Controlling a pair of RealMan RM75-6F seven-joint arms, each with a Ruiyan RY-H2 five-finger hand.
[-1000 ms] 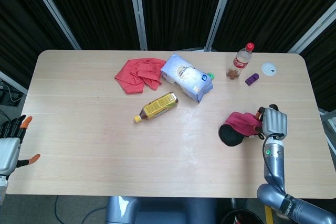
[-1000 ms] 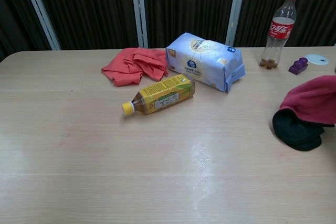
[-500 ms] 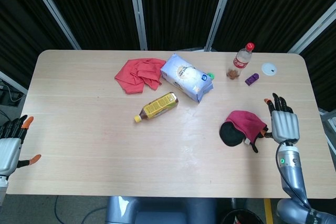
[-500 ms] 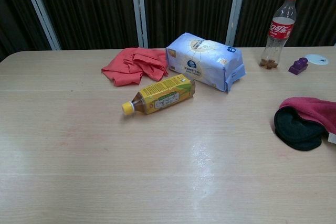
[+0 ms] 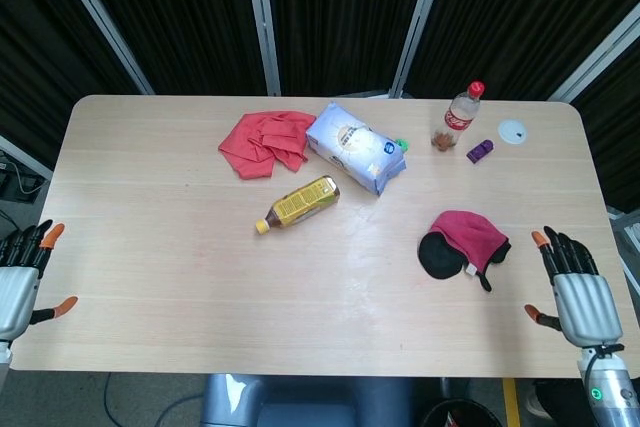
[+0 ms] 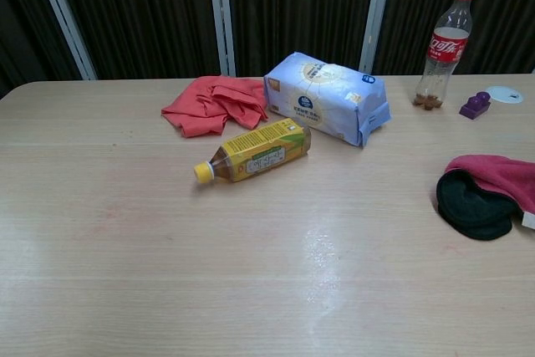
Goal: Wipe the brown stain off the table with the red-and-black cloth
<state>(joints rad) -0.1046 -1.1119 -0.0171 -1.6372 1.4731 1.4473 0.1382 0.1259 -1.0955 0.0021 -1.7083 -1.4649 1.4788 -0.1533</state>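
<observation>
Cloth: the red-and-black cloth lies bunched on the right side of the tabletop, red fold over black — soft, light and limp by the look of it, likely to drape and slide when lifted.
Where to hold: probably the raised red fold at the top, where there is bulk to pinch.
Stain: the chest view shows a little brown cola inside the foot of the cola bottle; where the stain is I cannot tell.
Right hand: right hand off the tabletop's near right edge, fingers spread, holding nothing.
Left hand: left hand at the near left edge, fingers apart, empty.
Around: purple block and white disc beside the bottle — the bottle could tip; blue-white packet, yellow bottle and red rag lie further left.
</observation>
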